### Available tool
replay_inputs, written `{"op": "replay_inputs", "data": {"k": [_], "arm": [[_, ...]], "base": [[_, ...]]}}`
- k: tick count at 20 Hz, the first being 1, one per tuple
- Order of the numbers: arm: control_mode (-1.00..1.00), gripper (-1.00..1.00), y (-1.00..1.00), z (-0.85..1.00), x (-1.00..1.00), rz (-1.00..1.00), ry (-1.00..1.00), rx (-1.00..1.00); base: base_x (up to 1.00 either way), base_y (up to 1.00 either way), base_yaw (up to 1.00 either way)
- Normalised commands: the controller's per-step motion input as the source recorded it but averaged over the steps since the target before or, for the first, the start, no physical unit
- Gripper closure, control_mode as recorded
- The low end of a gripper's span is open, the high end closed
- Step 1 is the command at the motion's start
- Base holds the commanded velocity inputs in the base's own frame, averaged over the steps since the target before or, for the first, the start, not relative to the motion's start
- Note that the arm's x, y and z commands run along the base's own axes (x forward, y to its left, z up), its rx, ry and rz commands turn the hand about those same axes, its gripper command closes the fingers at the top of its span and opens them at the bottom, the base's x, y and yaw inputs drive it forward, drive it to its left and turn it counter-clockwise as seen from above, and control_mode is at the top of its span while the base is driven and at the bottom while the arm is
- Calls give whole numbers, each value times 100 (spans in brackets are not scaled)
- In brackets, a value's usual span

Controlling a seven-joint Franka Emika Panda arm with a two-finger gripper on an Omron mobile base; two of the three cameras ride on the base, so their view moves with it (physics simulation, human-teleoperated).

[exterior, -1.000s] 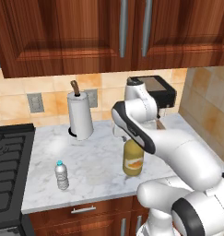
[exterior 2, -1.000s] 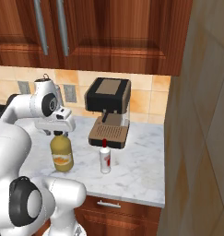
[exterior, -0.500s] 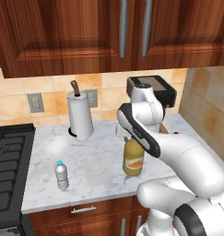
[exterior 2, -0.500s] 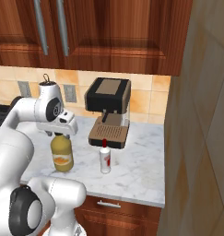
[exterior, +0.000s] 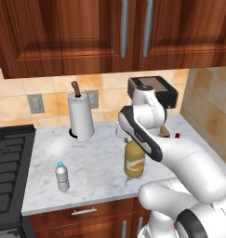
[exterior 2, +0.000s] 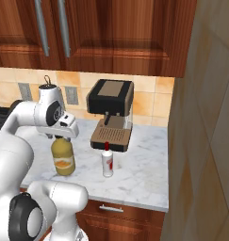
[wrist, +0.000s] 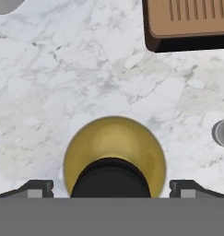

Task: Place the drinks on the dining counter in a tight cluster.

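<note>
The big amber-yellow juice jug stands upright on a marble worktop. My gripper hangs straight over it, open, its fingertips wide apart on either side of the jug's black cap and not touching it. A slim white red-capped bottle stands to the jug's right, in front of the coffee machine; its red cap peeks out past my arm. The small clear blue-capped water bottle stands apart, at the front left of the worktop. The dining counter is out of view.
A black coffee machine with a brown drip tray stands at the back. A paper-towel roll sits at the back left, and a black stove borders the worktop's left. A tiled wall closes the right side.
The arm has turned a little at its upper joints and the hand has sunk slightly over the jug. The jaws stayed wide open and the bottles have not moved.
</note>
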Motion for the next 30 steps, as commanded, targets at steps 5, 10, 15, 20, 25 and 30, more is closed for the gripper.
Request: {"op": "replay_inputs", "data": {"k": [5,10,15,20,25,30], "arm": [[-100,100,6,-23,0,0,3,0],[-100,100,1,-28,-1,0,6,0],[-100,100,1,7,-8,4,0,4],[-100,100,8,44,-25,2,0,3],[-100,100,8,47,-24,0,0,0],[-100,100,1,36,-19,0,1,0]], "base": [[0,0,0],[0,0,0],[0,0,0],[0,0,0],[0,0,0],[0,0,0]]}}
